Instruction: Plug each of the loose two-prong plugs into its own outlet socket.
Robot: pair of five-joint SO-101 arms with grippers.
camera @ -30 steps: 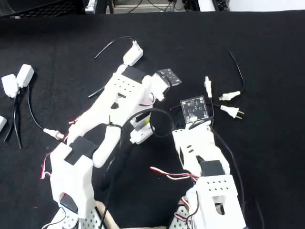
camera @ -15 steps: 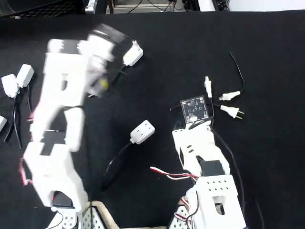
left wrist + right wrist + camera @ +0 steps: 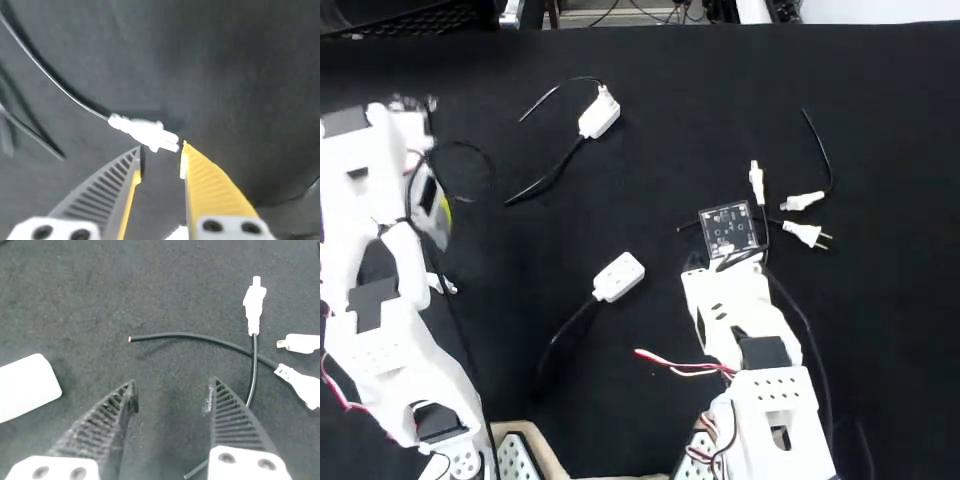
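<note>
Covering the whole scene, a black table [image 3: 650, 70] is seen carrying everything. The left arm [image 3: 380, 300] is stretched along the table's left edge, and the right arm [image 3: 750, 340] is set at its near edge. The left claw [image 3: 161, 148] is held open, with a white two-prong plug [image 3: 144, 132] lying just beyond its tips. The right claw [image 3: 171, 385] is likewise partly open, with nothing gripped. A near socket [image 3: 619, 277] is laid mid-table and a far socket [image 3: 599, 113] farther back, well apart. Three loose plugs [image 3: 804, 201] are grouped on the right, none inserted.
</note>
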